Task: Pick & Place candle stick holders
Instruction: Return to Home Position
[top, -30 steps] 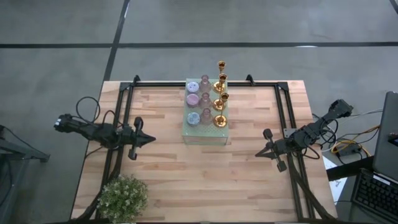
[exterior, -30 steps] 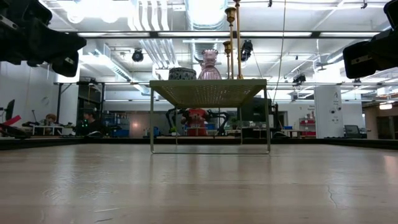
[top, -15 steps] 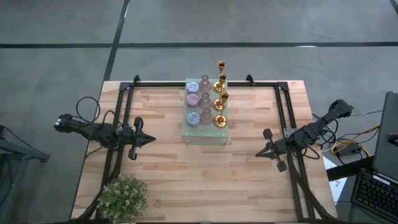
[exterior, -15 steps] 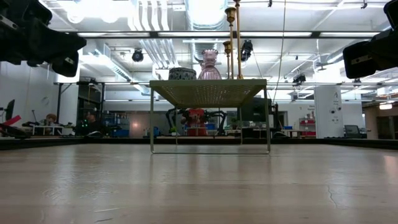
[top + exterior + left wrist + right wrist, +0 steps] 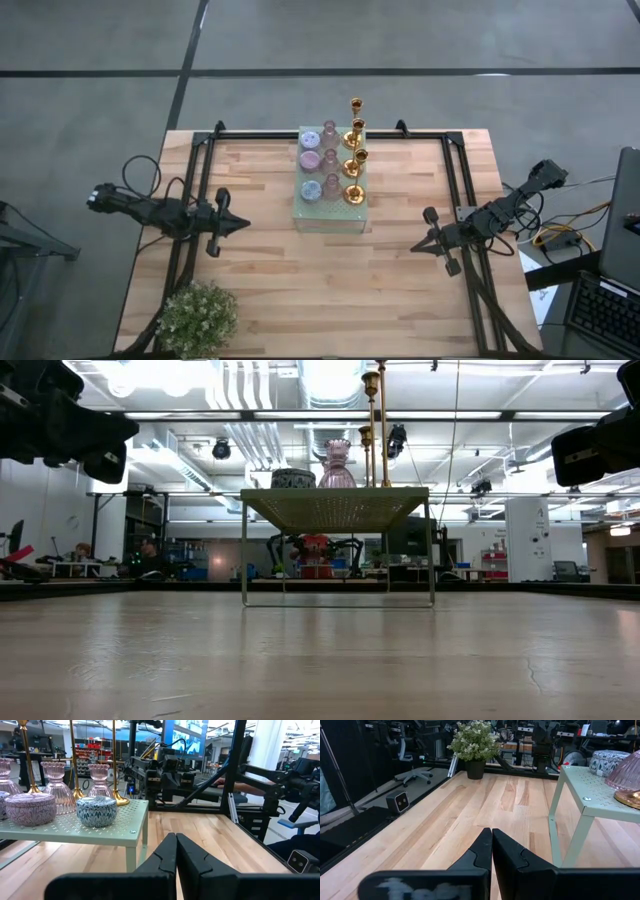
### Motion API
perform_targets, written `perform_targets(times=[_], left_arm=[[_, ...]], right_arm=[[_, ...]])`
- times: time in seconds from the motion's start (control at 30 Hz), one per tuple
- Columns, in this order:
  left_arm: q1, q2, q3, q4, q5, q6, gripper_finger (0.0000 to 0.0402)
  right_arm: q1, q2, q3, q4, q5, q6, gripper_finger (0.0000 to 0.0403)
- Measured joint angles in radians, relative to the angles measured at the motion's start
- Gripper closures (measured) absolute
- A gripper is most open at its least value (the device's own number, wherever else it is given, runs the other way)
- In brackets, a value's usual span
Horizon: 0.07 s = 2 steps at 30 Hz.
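Note:
Several candle stick holders stand by their bases on top of a pale green perforated stand (image 5: 330,215) at the table's far middle. The gold ones (image 5: 353,160) form its right column, with thin stems (image 5: 114,760). The squat pastel ones (image 5: 310,160) sit to their left, and a blue patterned one (image 5: 97,810) is nearest the stand's near edge. My left gripper (image 5: 243,224) (image 5: 176,836) hovers shut over the table's left side, pointing at the stand. My right gripper (image 5: 415,247) (image 5: 491,831) hovers shut over the right side, pointing toward the table's near left. Neither holds anything.
A leafy potted plant (image 5: 197,317) stands at the near left corner. Black frame rails (image 5: 203,180) run along the left and right sides. Bare wood (image 5: 330,290) lies between the stand and the near edge. People sit in the room beyond the table (image 5: 145,555).

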Motion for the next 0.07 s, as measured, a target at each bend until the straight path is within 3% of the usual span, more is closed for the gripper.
perform_targets(times=[0.07], left_arm=[[0.0,0.0,0.0,0.0,0.0,0.0,0.0394]], right_arm=[[0.0,0.0,0.0,0.0,0.0,0.0,0.0394]])
